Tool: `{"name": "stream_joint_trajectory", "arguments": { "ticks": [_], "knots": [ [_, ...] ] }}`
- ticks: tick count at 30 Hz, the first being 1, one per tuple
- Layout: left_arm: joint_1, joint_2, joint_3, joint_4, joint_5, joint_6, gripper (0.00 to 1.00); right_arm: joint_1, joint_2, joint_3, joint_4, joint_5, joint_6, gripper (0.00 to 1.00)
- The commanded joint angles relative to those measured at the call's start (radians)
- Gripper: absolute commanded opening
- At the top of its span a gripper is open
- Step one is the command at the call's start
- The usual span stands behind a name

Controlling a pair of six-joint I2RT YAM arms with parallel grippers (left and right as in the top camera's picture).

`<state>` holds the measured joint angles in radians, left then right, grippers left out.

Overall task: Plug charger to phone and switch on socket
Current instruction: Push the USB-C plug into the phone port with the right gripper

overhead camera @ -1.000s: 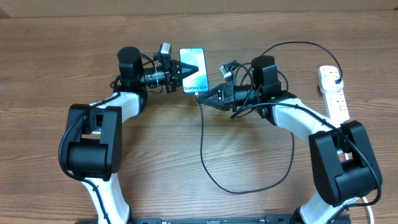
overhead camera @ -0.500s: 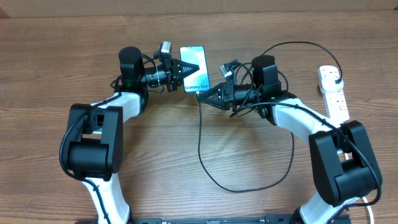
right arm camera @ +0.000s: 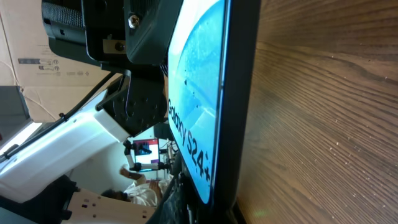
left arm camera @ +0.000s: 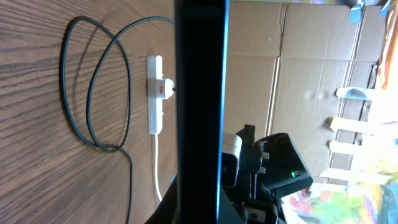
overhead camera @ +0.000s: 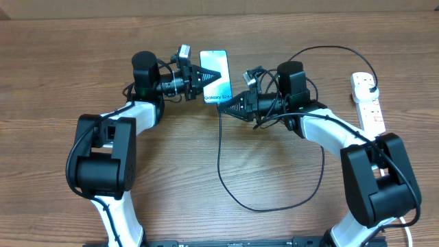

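The phone [overhead camera: 215,77], its screen reading "Galaxy S24+", sits toward the desk's [overhead camera: 55,82] far side, pinched in the left gripper's [overhead camera: 203,74] jaws. The right gripper's [overhead camera: 223,108] jaws nip the charger's [overhead camera: 221,158] tip at its near end.

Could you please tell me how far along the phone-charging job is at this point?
Done: the black plug of the charger sits in the socket. In hand: the left gripper grips the phone, while the right gripper holds the cable's connector end at its lower edge. Whether the connector is seated cannot be told. Left: confirm that connection, then switch on the socket.
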<state>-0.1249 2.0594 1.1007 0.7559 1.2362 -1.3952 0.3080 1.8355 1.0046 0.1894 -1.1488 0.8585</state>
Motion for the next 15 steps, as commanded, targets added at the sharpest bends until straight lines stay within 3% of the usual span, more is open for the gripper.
{"name": "stream_joint_trajectory", "arguments": {
  "ticks": [1, 15],
  "knots": [
    [-0.026, -0.006, 0.016, 0.007, 0.166, 0.004, 0.05, -0.014, -0.003, -0.003, 0.015, 0.096, -0.021, 0.04],
    [-0.029, -0.006, 0.015, -0.032, 0.231, -0.018, 0.05, -0.014, -0.003, -0.003, 0.015, 0.165, -0.056, 0.04]
  ]
}}
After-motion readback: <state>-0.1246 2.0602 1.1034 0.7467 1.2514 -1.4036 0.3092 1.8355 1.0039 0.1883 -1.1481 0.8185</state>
